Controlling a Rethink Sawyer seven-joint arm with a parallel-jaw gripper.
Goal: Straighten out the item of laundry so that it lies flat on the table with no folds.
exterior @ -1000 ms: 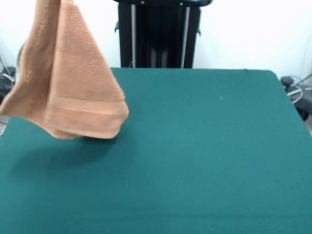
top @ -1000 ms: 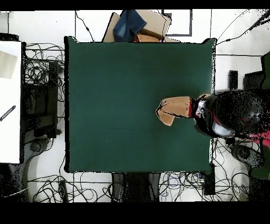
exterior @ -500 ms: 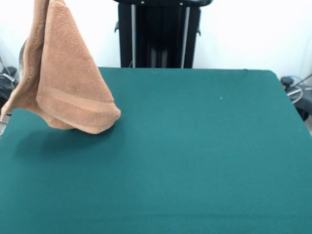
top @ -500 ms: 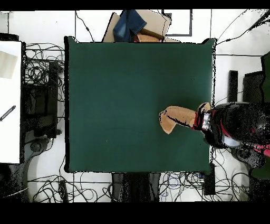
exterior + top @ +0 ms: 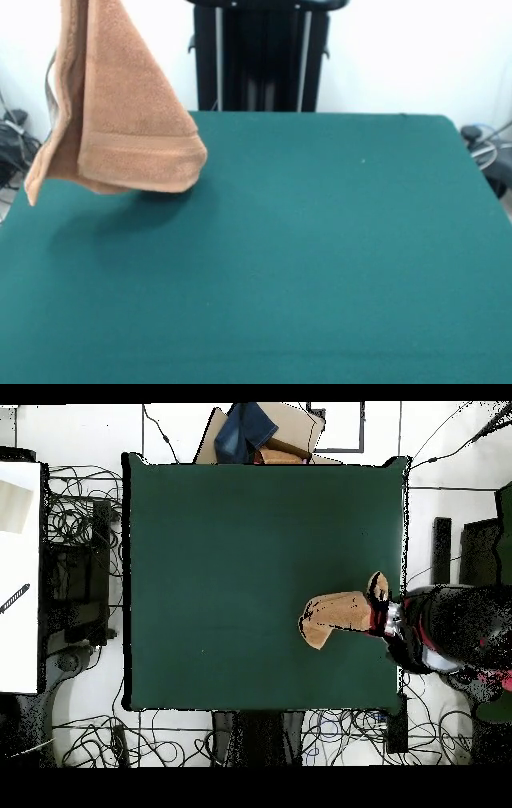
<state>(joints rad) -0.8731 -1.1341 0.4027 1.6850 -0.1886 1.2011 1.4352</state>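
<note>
Towel (image 5: 120,120) up in the air, hanging bunched and doubled over above the left side of the table (image 5: 320,264) in the front view, woven band across its lower part, none of it touching the felt. From overhead it shows at the table's right edge, running out from the arm's wrist (image 5: 405,629). The gripper itself is off the top of the front view and buried under cloth and wrist from above, so I cannot tell how it is holding on.

Risk here, as I judge it: the cloth hangs right at the table's edge. Let it go now and part of it could drape over the side, or it lands in a heap with the fold locked in.

Against a second ago, the towel's lower hem sits higher in the front view and its shadow still meets it; its left corner now dangles lower and further in.
</note>
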